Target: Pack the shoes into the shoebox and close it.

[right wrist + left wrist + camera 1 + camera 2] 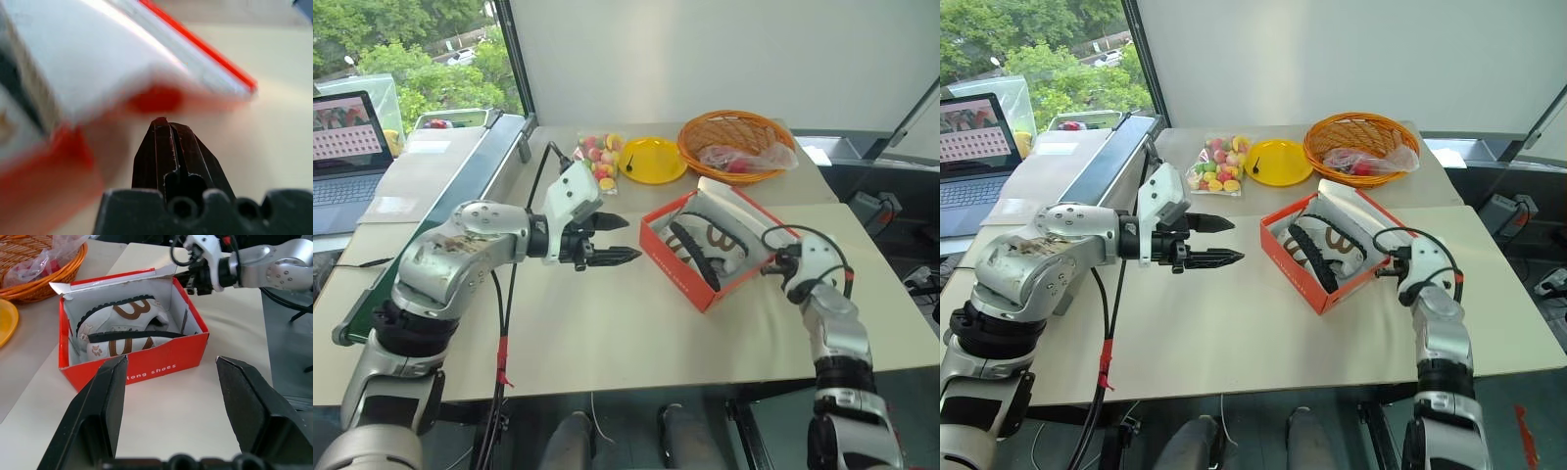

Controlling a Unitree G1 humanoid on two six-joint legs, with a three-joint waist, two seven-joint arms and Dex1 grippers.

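Your shoebox (690,257) sits open on the pale bench (607,333), right of the middle, turned at an angle to the bench edge. Both shoes (124,330) lie inside it on their sides, packed close against each other, dark soles and brown markings showing, and they fill most of the box. The box walls are red-orange outside and pale inside, and white lettering runs along the long side that faces the left arm. The lid (734,201) stands raised on the far side of the box and leans back, its pale inner face toward you.

Your right hand (166,128) is clenched, the two black fingers pressed together with nothing between them. It sits low, just beside the box's right end, its tips very near the red wall under the lid; you cannot tell whether they touch it.

Your left hand (612,240) hangs above the bench, left of the box and well apart from it, fingers spread and empty, pointing toward the box.

Farther back on the bench, an orange wicker basket (736,145) holds a crumpled clear bag with something red in it. A yellow plate (652,160) next to it carries one small dark item. A clear bag of coloured sweets (597,159) lies just left of the plate.
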